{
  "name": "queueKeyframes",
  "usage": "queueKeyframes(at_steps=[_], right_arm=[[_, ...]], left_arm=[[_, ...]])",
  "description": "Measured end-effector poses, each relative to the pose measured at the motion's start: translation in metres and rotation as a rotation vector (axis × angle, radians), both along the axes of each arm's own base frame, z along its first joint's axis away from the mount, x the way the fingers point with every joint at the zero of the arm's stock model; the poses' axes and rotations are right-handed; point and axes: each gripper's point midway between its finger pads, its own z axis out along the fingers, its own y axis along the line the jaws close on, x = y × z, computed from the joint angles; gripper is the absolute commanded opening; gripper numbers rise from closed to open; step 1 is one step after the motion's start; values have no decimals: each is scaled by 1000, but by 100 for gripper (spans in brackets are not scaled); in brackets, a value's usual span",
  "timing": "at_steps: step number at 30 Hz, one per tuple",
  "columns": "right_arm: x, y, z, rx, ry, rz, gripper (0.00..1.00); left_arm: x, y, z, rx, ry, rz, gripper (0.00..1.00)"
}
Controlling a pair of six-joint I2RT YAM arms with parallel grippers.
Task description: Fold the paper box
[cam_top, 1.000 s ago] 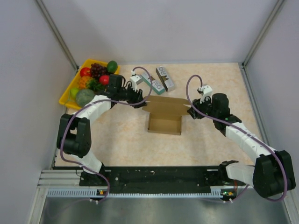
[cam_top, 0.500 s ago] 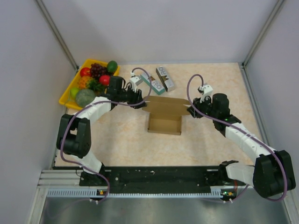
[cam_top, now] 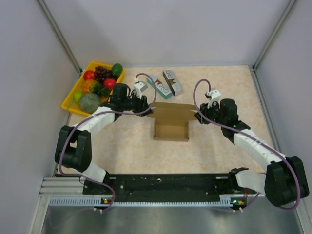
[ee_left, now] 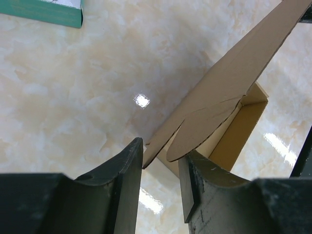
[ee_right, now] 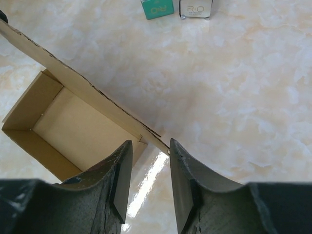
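The paper box (cam_top: 170, 129) is a plain brown open carton in the middle of the table, with its long lid flap (cam_top: 173, 111) raised at the far side. My left gripper (cam_top: 147, 104) is at the flap's left end. In the left wrist view it (ee_left: 158, 163) is open, with the flap's corner (ee_left: 214, 92) and a rounded tab (ee_left: 197, 129) just between the fingertips. My right gripper (cam_top: 199, 116) is at the flap's right end. In the right wrist view it (ee_right: 150, 156) is open, with the flap's end (ee_right: 97, 95) reaching between its tips. The carton's inside (ee_right: 73, 129) is empty.
A yellow tray (cam_top: 69, 101) of fruit sits at the far left. A teal printed box (cam_top: 160, 86) and a brown-white printed box (cam_top: 172, 81) lie just behind the carton; they also show in the right wrist view as the teal box (ee_right: 157, 7) and the brown-white box (ee_right: 195, 7).
Both grippers have shifted only slightly at the ends of the lid flap. The left arm's elbow has dropped a little outward. The carton stays in place.
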Motion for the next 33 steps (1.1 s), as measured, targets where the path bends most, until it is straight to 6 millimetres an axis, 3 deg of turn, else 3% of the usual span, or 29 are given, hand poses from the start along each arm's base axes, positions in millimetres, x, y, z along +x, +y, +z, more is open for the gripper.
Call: queueKeyframes(at_steps=[1,11,20,25,33], right_arm=[[0,0,0,-1,1,-2,45],[1,-5,-10,-37,3,-22,49],[1,-3,-16,-44,11,0,36],[5,2,-9,-24,-27,11,28],[-4,12,-17,-16,-34,45,20]], left_arm=[[0,0,0,-1,-1,6,40],[0,1,-3,2,2,37,43],[-2,1,-8,18,13,57,36],[-15,5,-15,21,37,102,34],[-20,-1,-13,17,18,165,30]])
